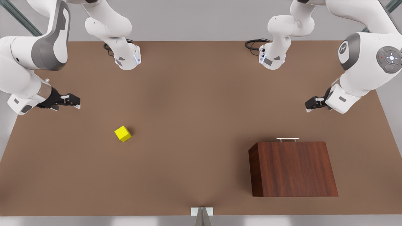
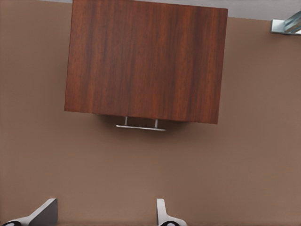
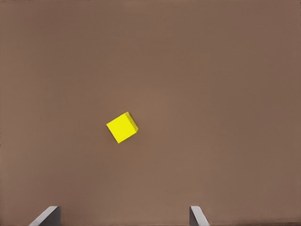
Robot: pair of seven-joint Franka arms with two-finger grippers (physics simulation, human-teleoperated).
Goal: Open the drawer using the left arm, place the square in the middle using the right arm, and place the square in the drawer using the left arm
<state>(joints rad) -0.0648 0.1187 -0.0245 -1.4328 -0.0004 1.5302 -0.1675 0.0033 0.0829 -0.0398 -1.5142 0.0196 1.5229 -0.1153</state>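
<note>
The wooden cabinet (image 1: 292, 168) (image 2: 146, 59) stands on the front view's right with the drawer pushed in; its silver bar handle (image 1: 287, 139) (image 2: 140, 127) faces the arms. My left gripper (image 1: 309, 105) (image 2: 103, 214) hovers open above the table, some way short of the handle. The yellow square (image 1: 122, 133) (image 3: 122, 127) lies on the brown tabletop (image 1: 194, 119) at the front view's left. Up and to the left of it, my right gripper (image 1: 75, 102) (image 3: 123, 215) is open and holds nothing.
Both arm bases (image 1: 127, 58) (image 1: 272, 58) with black cables sit along the table's far edge. A small white and metal bracket (image 1: 202, 212) (image 2: 287, 23) is at the near edge. Bare tabletop lies between the square and the cabinet.
</note>
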